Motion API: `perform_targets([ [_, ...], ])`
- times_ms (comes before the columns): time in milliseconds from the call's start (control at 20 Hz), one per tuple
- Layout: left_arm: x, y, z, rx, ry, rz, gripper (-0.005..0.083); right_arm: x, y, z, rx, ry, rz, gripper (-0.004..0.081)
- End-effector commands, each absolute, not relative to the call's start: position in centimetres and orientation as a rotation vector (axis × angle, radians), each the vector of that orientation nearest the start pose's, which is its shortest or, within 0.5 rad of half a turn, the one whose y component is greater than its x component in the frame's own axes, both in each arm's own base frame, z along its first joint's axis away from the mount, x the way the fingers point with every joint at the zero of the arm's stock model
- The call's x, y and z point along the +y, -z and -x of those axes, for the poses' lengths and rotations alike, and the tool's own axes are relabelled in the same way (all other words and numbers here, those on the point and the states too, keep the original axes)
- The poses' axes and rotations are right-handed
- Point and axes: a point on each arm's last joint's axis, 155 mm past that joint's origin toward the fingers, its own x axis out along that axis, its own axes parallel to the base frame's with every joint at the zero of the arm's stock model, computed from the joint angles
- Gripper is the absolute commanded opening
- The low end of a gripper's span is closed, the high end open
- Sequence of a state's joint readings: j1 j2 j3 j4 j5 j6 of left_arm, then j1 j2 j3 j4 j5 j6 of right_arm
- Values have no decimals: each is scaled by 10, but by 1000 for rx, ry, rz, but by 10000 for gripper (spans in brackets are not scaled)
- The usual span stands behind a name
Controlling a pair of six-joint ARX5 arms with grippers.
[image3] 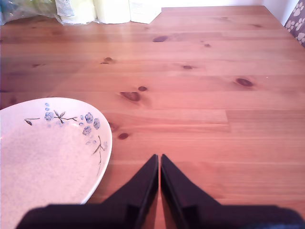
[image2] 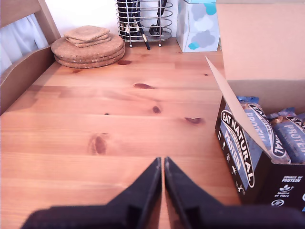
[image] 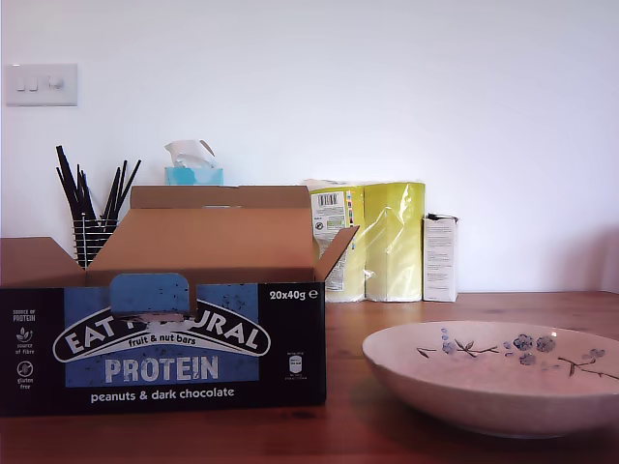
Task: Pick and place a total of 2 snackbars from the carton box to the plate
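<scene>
Carton box [image: 162,333] at lower left of the exterior view, brown cardboard flaps splayed open, glossy black-and-blue printed front. Snackbars [image2: 274,136] packed inside, crinkly dark wrappers with white oval logos, seen only in the first wrist view. Plate [image: 503,382] at lower right of the exterior view, shallow, matte cream-pink, blue-grey flower sprig inside, apart from the box. Behind, against the white wall: wire holder [image: 92,237] of black sticks, tissue box [image: 193,174], yellow plastic pack [image: 382,242], small white carton [image: 439,258]. Round cork mats [image2: 88,47] stacked on knotty pine table [image2: 119,119]. My first gripper [image2: 163,164] pinched closed on nothing, over bare wood beside the box. My second gripper [image3: 159,161] likewise clenched and empty, just beside the plate rim. Neither arm visible in the exterior view.
</scene>
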State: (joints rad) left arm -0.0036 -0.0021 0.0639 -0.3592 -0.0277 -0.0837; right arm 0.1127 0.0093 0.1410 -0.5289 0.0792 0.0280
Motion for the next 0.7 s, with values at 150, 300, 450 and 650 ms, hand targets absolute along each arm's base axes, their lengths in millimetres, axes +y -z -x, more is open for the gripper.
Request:
perform_targets([
  [150,2,-101,-237,303,-27,86,-19,14,-104,-225,375,-36,-45,-13],
  [300,2,-101,-237,303,-27,86,-19,14,-104,-225,374,-36,-45,-13],
  [450,1,-105,-238,286,-19,88,-19,15,-122,-230,303,-42,-53,-13],
  [650,-31,-143,-243,146,155,173,-19,18,-159,-239,158,-45,-204,-13],
])
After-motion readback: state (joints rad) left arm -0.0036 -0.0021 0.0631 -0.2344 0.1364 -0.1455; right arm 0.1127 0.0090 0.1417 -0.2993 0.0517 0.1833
